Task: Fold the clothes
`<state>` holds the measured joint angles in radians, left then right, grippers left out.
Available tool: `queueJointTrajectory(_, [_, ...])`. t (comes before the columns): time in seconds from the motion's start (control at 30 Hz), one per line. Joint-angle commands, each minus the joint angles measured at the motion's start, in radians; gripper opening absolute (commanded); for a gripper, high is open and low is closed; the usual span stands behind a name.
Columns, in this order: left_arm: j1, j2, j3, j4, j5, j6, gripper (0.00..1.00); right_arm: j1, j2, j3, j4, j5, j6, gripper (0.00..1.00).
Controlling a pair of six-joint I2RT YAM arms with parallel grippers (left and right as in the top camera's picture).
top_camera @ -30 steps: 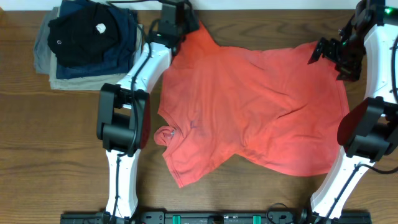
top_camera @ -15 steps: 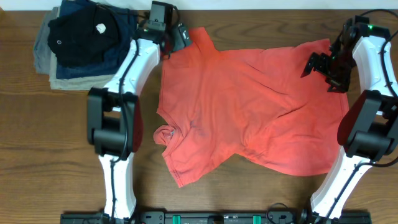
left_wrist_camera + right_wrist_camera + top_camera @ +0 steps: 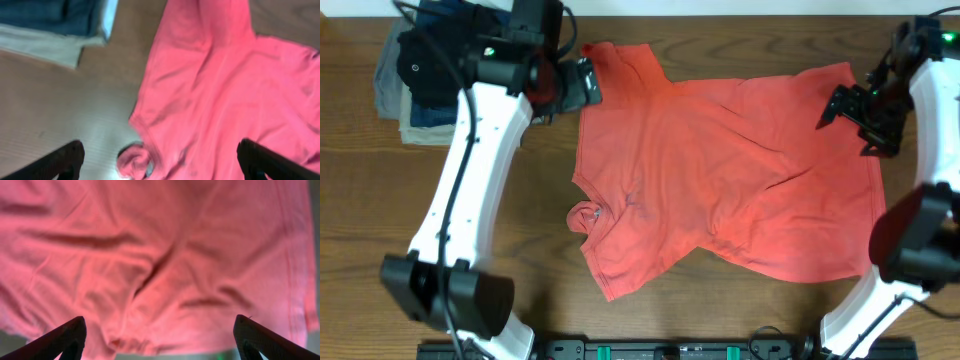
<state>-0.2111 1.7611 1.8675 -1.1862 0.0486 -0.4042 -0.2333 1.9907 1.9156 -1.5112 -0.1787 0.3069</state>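
Shows soft, light T-shirt [image 3: 720, 170] rumpled on desk [image 3: 380, 220] between spread, empty left hand [image 3: 585, 83] and right hand [image 3: 851, 121]; likely limp when lifted, best pinched at hem corners.

Item 1, T-shirt [image 3: 720, 190]: coral-red cloth, matt and soft, with shallow creases. A stitched hem line shows along 1 edge in the right wrist view.

Item 2, table [image 3: 380, 230]: brown wood with visible grain, smooth. It shows a pale sheen in the left wrist view.

Item 3, stack of folded garments [image 3: 430, 60]: matt cloth in 3 shades, black over navy over khaki.

Item 4, left arm [image 3: 470, 180] and right arm [image 3: 932, 110]: smooth white shells that look like glossy plastic, with black matt joints.

Item 5, left gripper [image 3: 160, 162] and right gripper [image 3: 160, 340]: fingers [image 3: 62, 160] black and matt; material cannot be told.
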Motion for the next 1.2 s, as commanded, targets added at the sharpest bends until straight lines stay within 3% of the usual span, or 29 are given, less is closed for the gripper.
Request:
queueJointTrajectory(0.0, [0.005,-0.056,0.014,-0.063,-0.016,0.019,0.98,0.008,-0.085,-0.001,-0.047,0.011,0.015,0.92])
queueJointTrajectory(0.23, [0.005,-0.175,0.008,-0.239,-0.051,0.019,0.98,0.041,-0.275,-0.085,-0.102,0.061,0.037,0.92])
queueJointTrajectory(0.5, [0.002,-0.291,-0.082,-0.364,-0.1,0.019,0.98,0.072,-0.547,-0.431,0.006,0.178,0.171,0.99])
queueJointTrajectory(0.67, [0.002,-0.311,-0.23,-0.306,-0.01,0.02,0.98,0.071,-0.624,-0.617,0.15,0.158,0.188,0.99])
queueJointTrajectory(0.8, [0.002,-0.303,-0.412,-0.152,0.093,0.081,0.98,0.071,-0.615,-0.713,0.256,0.145,0.186,0.97])
queueJointTrajectory(0.9, [0.002,-0.286,-0.547,0.003,0.128,0.082,0.64,0.071,-0.597,-0.759,0.321,0.144,0.186,0.75])
queueJointTrajectory(1.03, [0.002,-0.24,-0.658,0.177,0.128,0.082,0.25,0.071,-0.557,-0.772,0.367,0.143,0.186,0.33])
queueJointTrajectory(1.07, [0.002,-0.229,-0.672,0.206,0.129,0.082,0.2,0.071,-0.549,-0.772,0.372,0.14,0.186,0.29])
queueJointTrajectory(1.17, [0.002,-0.177,-0.702,0.292,0.128,0.082,0.19,0.071,-0.516,-0.772,0.391,0.107,0.186,0.16])
